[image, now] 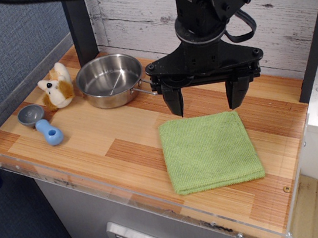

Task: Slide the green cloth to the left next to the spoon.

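The green cloth (209,150) lies flat and folded on the right part of the wooden tabletop. The spoon (41,125), with a grey round bowl and a chunky light-blue handle, lies at the far left. My gripper (206,104) hangs open just above the cloth's far edge, its two black fingers spread wide and holding nothing. The cloth and spoon are far apart.
A steel pan (109,80) with a wire handle stands at the back, left of the gripper. A small plush toy (56,86) sits beside it, above the spoon. The tabletop (109,144) has a clear plastic rim. A black post (80,23) rises at the back left.
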Tool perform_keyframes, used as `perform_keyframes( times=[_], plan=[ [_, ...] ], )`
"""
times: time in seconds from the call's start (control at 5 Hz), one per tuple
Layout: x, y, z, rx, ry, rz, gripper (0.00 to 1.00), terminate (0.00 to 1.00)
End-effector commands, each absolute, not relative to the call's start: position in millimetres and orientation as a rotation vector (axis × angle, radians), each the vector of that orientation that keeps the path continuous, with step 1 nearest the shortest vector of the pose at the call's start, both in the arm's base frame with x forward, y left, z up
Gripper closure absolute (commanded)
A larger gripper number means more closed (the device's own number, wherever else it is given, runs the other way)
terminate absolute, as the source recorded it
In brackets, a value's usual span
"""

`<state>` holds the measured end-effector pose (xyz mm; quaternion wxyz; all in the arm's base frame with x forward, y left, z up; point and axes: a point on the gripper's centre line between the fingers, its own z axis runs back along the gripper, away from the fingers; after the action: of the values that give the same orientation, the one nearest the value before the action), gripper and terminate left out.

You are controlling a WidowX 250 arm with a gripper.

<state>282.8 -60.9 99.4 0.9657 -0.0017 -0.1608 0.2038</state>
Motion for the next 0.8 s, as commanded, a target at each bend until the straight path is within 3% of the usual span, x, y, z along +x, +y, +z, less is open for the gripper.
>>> perform_keyframes(
  times=[0.0,0.2,0.6],
  plan=[
    [283,-61,99,-0.003,-0.325,0.412,0.00,0.00],
    [283,-62,95,-0.014,-0.366,0.432,0.00,0.00],
    [288,-67,64,-0.005,-0.325,0.440,0.00,0.00]
  ],
)
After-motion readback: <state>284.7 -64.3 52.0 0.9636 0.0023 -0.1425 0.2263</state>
